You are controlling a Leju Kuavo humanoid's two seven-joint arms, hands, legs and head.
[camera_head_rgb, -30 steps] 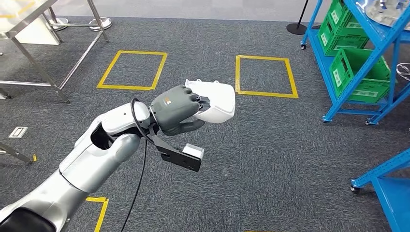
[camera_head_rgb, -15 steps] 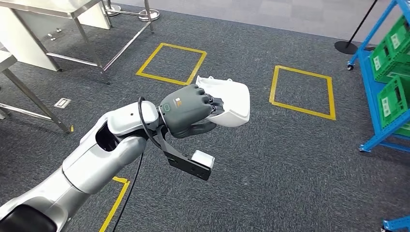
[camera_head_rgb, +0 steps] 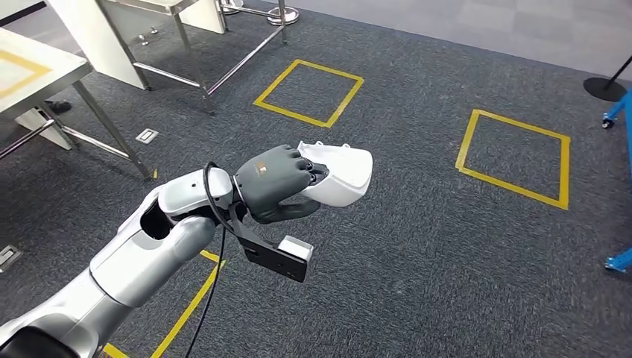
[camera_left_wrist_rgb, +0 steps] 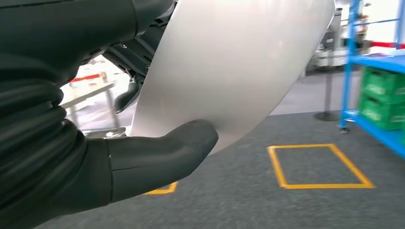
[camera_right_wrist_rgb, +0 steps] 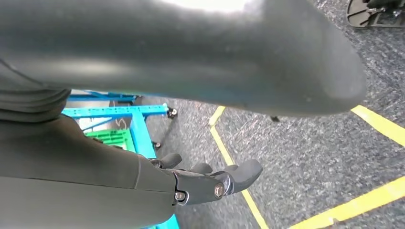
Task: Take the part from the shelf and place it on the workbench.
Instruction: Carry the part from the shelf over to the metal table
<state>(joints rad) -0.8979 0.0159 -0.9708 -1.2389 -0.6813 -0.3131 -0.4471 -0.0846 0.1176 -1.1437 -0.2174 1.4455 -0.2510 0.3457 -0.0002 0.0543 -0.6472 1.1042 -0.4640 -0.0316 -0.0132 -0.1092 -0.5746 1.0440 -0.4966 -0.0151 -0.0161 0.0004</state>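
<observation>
Carry phase, by the look of it — part off the shelf, not yet set down.

Floor [camera_head_rgb: 417,246]: grey carpet under and all around the left hand, marked with yellow tape squares; one square [camera_head_rgb: 308,92] lies ahead of the hand, another [camera_head_rgb: 514,157] ahead and off to its right.

Surface [camera_head_rgb: 33,67]: a metal-legged workbench, well apart from the hand, ahead and to its left. A second steel table frame [camera_head_rgb: 186,37] stands further ahead. Judged the likely drop-off area; which one is meant, cannot tell.

Blue shelf [camera_left_wrist_rgb: 377,71] with green crates [camera_left_wrist_rgb: 384,98] in the left wrist view, well beyond the hand.

Part [camera_head_rgb: 335,175]: white curved shell, held in the air over the carpet, projecting forward out of the left hand [camera_head_rgb: 277,184]. Fingers wrap its near edge from above, thumb [camera_left_wrist_rgb: 162,157] pressed against its smooth face.

Right hand [camera_right_wrist_rgb: 210,183]: hangs low, nothing in it, fingers loosely curled but apart.

Risks (judgement):
- Shell is smooth and gripped at one edge only — walking jolts could let it pivot or slip to the floor.
- Table legs [camera_head_rgb: 104,127] stand between the hand and the surface; a low approach could clip the part on the edge or the frame.
</observation>
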